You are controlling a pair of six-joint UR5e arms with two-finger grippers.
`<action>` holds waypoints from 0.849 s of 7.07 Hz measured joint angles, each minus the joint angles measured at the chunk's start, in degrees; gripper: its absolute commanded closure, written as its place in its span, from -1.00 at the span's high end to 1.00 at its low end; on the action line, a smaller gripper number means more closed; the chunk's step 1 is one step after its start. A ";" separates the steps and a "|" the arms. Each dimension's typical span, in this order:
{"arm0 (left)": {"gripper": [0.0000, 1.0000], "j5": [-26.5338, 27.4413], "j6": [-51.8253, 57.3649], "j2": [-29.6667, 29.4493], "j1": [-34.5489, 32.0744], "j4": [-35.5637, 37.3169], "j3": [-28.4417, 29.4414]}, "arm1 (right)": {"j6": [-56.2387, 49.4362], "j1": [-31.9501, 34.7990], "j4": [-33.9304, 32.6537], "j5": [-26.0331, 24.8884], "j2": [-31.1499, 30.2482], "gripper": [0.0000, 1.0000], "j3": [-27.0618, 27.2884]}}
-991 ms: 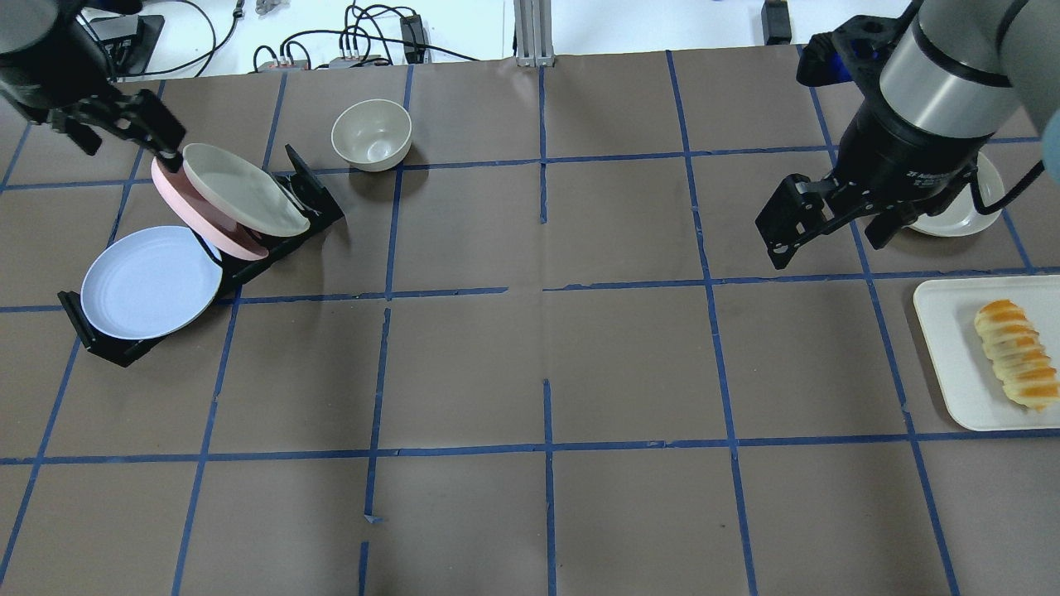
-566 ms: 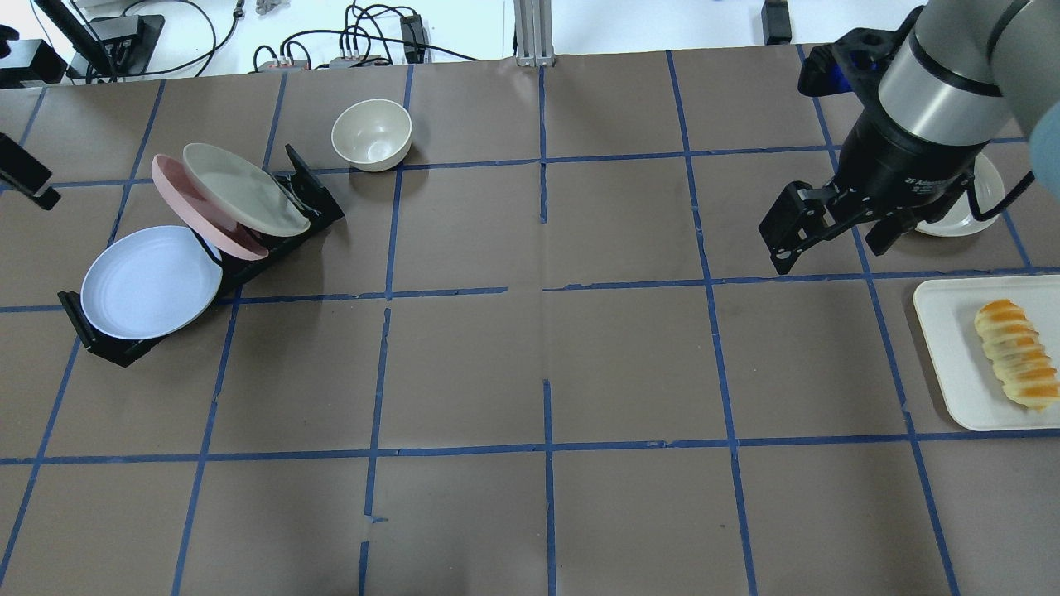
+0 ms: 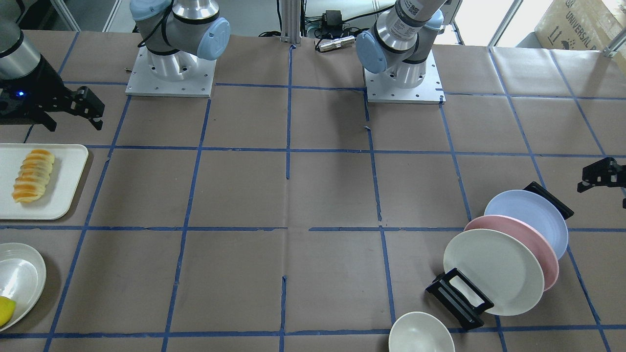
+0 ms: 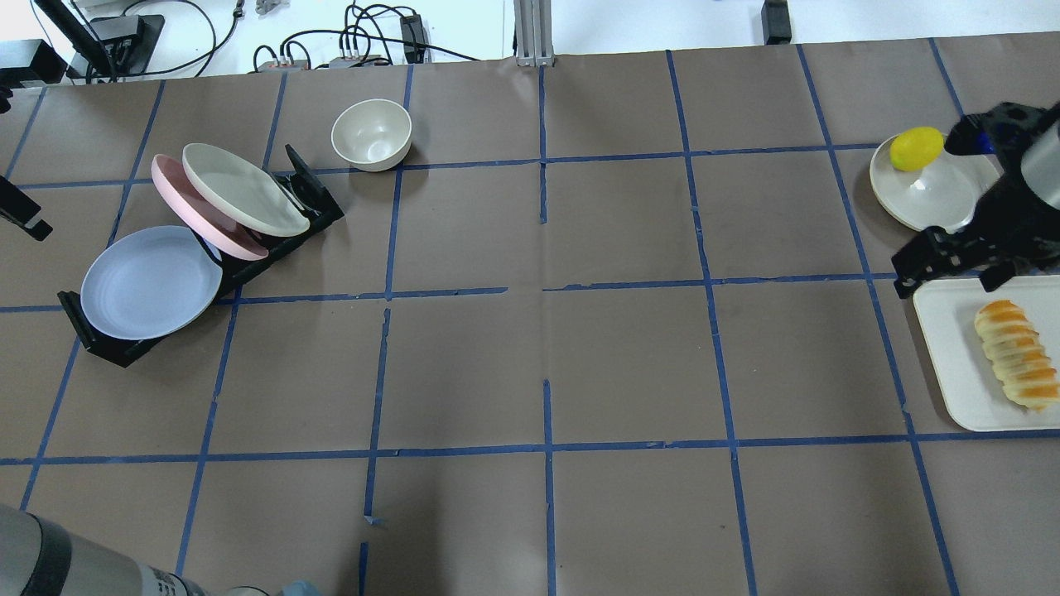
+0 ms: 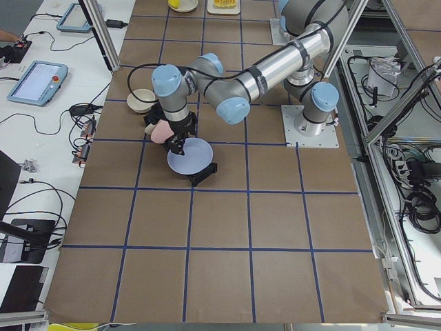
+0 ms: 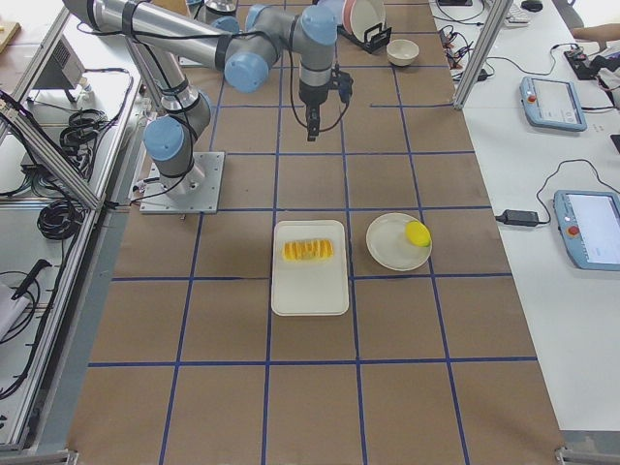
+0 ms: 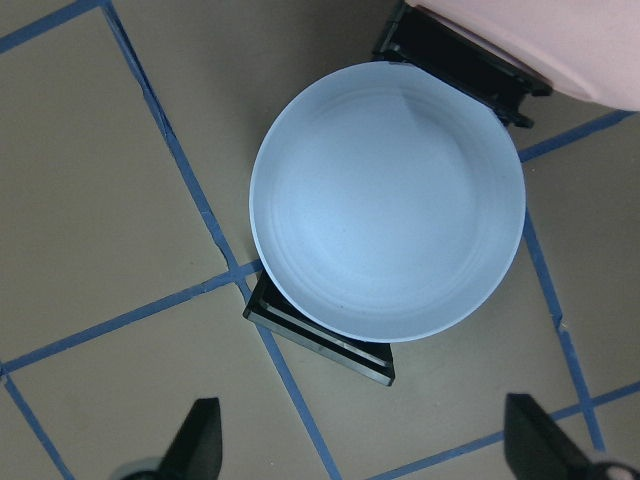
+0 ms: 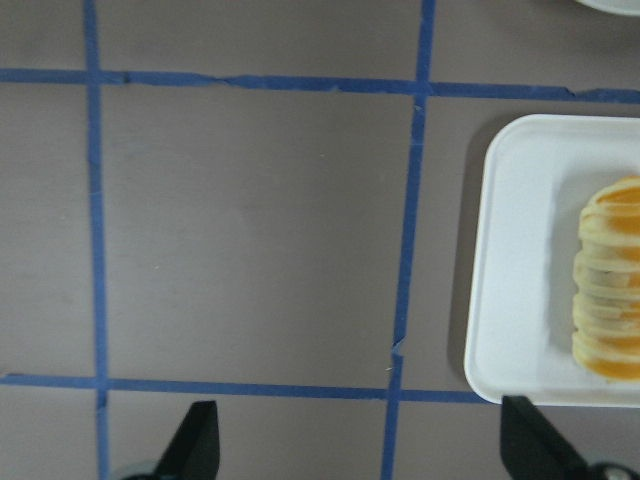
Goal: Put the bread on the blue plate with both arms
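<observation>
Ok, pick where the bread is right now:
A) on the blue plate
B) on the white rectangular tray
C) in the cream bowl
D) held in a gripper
B: the bread lies on the white tray, while the blue plate leans bare in its black rack at the other end of the table.

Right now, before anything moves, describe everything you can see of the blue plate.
The blue plate is round, pale lavender-blue, smooth-rimmed, with faint concentric rings; it looks like matte plastic. Empty, it stands tilted in the end slot of a black rack, nearest the robot, with the pink plate in the next slot. Only the rack visibly touches it. The left end effector hangs above it, open, apart.
</observation>
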 measured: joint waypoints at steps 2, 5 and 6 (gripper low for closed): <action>1.00 -0.37 0.34 -8.16 -0.30 0.64 4.71 | -6.60 -6.89 -13.55 -0.68 4.14 0.96 8.14; 1.00 -4.57 -0.28 -16.03 -0.94 0.86 6.31 | -13.06 -14.46 -24.18 -2.09 14.13 0.97 9.62; 0.85 -4.92 -0.26 -17.32 -0.95 0.95 6.36 | -14.52 -16.41 -25.82 -2.10 16.15 0.97 9.10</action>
